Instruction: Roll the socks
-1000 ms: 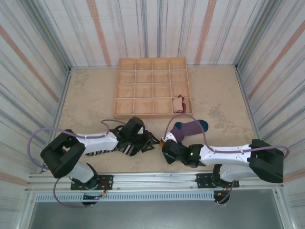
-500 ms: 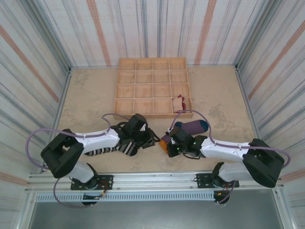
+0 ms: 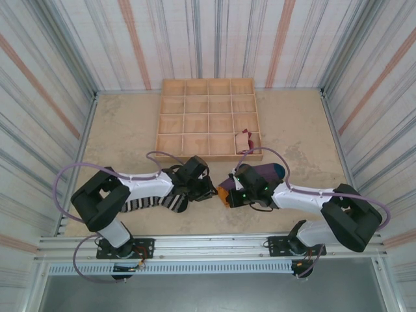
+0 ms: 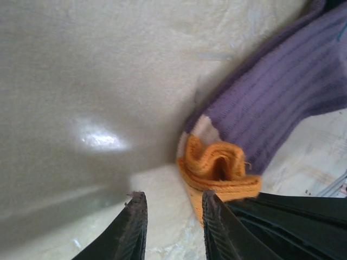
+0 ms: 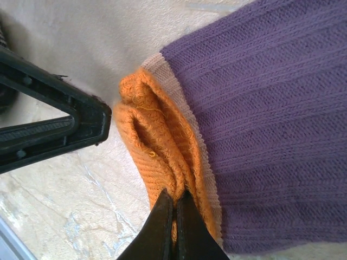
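purple sock (image 5: 260, 108), ribbed knit, crumpled orange end (image 5: 146, 130)

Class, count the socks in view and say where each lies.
3. The purple sock lies before the tray, orange end pinched by the right gripper; the striped sock under the left arm; the tan-and-red sock in the tray's near right compartment. Arms could hide more.
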`<state>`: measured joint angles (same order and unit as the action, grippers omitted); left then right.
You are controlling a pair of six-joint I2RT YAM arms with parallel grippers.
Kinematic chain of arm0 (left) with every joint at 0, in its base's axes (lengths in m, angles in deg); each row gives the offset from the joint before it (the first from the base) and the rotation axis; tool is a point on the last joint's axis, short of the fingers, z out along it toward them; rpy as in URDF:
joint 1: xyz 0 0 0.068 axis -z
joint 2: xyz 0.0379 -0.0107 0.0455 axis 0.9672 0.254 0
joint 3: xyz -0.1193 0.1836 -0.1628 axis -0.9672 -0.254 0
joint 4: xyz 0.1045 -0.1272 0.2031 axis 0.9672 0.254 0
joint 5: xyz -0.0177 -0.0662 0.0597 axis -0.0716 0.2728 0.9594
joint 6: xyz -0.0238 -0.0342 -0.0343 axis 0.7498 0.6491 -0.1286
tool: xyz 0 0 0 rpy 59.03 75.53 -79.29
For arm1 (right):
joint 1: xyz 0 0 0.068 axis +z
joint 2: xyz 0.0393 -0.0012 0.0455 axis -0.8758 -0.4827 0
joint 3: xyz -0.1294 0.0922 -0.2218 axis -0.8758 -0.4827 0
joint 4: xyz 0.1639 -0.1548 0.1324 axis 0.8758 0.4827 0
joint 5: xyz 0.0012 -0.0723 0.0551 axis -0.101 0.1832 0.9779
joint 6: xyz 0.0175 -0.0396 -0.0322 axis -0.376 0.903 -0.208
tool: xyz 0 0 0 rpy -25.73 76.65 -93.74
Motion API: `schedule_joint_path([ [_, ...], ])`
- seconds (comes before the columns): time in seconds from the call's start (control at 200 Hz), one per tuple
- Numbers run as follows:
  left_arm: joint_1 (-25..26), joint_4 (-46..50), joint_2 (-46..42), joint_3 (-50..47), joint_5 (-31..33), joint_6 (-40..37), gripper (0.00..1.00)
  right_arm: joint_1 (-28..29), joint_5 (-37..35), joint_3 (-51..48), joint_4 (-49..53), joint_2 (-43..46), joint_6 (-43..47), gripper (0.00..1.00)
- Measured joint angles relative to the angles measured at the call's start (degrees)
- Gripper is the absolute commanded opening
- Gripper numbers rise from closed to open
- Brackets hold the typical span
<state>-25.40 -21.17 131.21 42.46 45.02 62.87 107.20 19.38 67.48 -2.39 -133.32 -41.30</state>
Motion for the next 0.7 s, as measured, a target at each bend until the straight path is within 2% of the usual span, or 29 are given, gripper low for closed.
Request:
schedule_joint_path([
  [0.286, 0.0, -1.3, 2.2, 1.3, 1.5, -0.6, 0.37, -3.3, 4.9, 0.0, -1.6, -1.8, -0.5, 0.0],
  [0.701, 0.5, -9.0, 3.7, 0.0, 2.1, 0.3, 0.37, -5.9, 9.2, 0.5, -4.2, -4.6, -2.4, 0.0],
])
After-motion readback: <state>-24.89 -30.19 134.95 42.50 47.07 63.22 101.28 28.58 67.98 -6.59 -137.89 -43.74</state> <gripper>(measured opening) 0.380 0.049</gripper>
